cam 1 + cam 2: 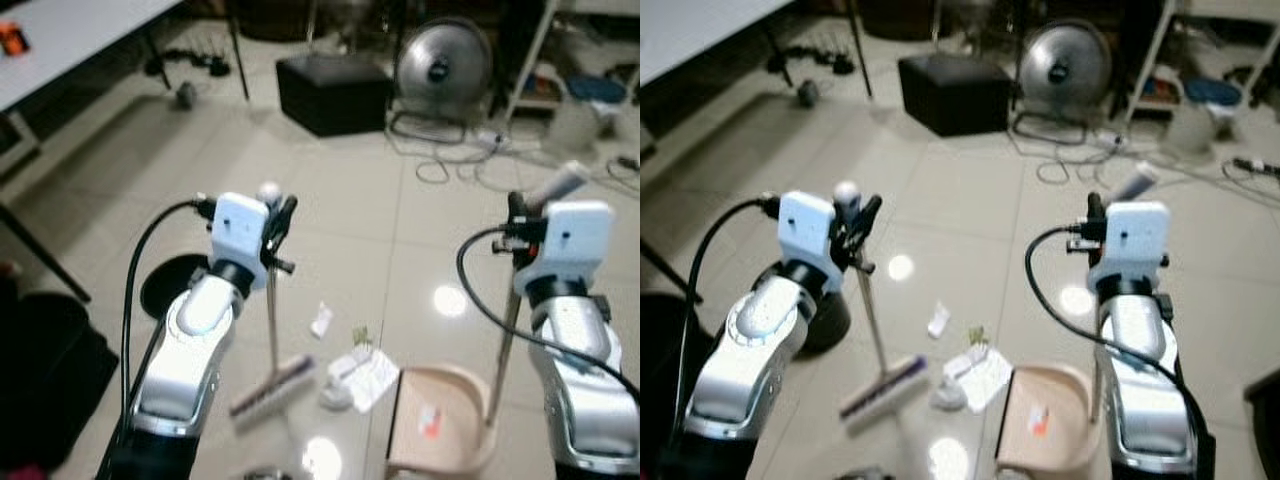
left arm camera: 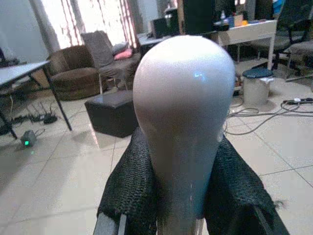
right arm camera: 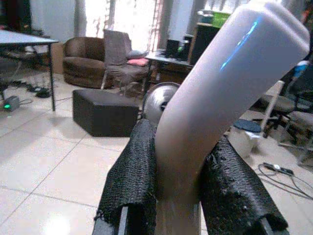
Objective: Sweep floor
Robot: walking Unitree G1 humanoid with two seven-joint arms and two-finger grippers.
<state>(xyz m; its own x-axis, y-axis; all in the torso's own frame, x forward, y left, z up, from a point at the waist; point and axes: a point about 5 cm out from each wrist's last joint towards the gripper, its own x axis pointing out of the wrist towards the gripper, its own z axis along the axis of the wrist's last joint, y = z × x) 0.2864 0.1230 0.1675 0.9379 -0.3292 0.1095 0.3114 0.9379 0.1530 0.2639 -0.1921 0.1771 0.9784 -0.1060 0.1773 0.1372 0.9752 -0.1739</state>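
My dustpan (image 1: 440,420) is cut off by the bottom edge of the frame, lower right. The broom head (image 1: 272,385) at lower centre is blurred. The crumpled litter (image 1: 360,372) beside it is too soft to identify. My worktop (image 1: 70,30) runs off the upper left.

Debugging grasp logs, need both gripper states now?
Left gripper: closed on the thin grey broom handle.
Right gripper: closed on the grey handle of the beige plastic dustpan.

Glossy tiled floor (image 1: 330,200), smooth shiny plastic broom handle (image 2: 183,112), and rough black mesh-textured gripper pads (image 2: 132,191).
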